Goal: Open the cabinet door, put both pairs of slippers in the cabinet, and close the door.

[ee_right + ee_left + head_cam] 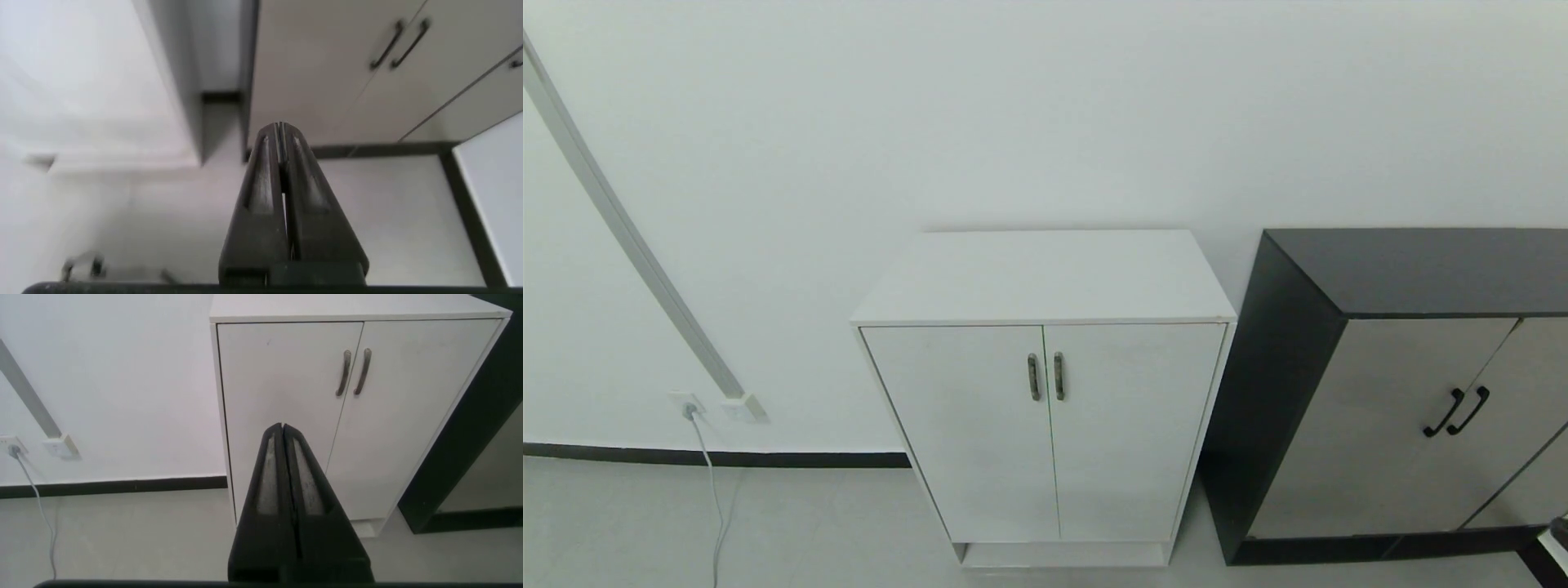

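White cabinet [980, 282] — upright, 2 doors [968, 425] shut.

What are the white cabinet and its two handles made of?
The white cabinet looks like painted or laminated board, smooth and matte: flat panels, crisp edges. Its handles look like brushed grey metal, dull sheen, though coated plastic is possible.

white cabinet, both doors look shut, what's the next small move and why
Probably open the left gripper and ease it toward the left door handle. Both doors of the white cabinet are shut. The left gripper is shut and stands well back from the cabinet, facing it, and nothing can go inside until a door is open.
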Motion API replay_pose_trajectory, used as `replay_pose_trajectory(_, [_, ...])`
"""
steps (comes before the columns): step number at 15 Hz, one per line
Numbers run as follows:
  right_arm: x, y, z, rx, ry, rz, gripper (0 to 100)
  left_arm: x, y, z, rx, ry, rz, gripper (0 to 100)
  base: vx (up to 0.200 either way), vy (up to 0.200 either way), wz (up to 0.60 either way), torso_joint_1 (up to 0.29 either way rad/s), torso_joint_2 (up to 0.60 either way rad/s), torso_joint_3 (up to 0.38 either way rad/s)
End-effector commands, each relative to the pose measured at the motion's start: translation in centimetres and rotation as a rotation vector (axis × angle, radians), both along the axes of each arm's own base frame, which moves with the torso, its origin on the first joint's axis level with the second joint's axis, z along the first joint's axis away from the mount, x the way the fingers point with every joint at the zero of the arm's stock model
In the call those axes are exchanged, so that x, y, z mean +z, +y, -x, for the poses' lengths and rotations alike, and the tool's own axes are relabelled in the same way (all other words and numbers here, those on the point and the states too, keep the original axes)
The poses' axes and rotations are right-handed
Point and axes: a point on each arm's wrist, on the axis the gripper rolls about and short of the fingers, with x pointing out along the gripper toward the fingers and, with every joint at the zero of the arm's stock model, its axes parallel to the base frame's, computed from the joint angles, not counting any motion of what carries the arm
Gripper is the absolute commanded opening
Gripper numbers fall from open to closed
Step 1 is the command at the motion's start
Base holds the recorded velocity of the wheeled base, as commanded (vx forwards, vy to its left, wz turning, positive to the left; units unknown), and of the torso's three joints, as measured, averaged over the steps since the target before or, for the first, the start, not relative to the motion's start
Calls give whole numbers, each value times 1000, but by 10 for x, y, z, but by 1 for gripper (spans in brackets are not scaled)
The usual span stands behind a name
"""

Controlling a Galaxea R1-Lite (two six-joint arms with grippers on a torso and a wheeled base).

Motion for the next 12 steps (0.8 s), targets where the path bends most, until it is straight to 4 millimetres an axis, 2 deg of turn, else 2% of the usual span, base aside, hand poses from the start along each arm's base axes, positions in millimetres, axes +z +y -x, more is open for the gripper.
replay_pose_trajectory(1, [8,-1,27,45,-84,-20,0,0,0,0,0,2,0,0,0,0,0,0,0,0])
replay_pose_trajectory(3, [-5,-2,40,78,-33,-27,0,0,0,0,0,3,0,0,0,0,0,0,0,0])
replay_pose_trajectory(8, [-38,-2,56,163,66,-46,0,0,0,0,0,2,0,0,0,0,0,0,0,0])
replay_pose_trajectory(12, [-39,-1,58,222,70,-52,0,0,0,0,0,2,0,0,0,0,0,0,0,0])
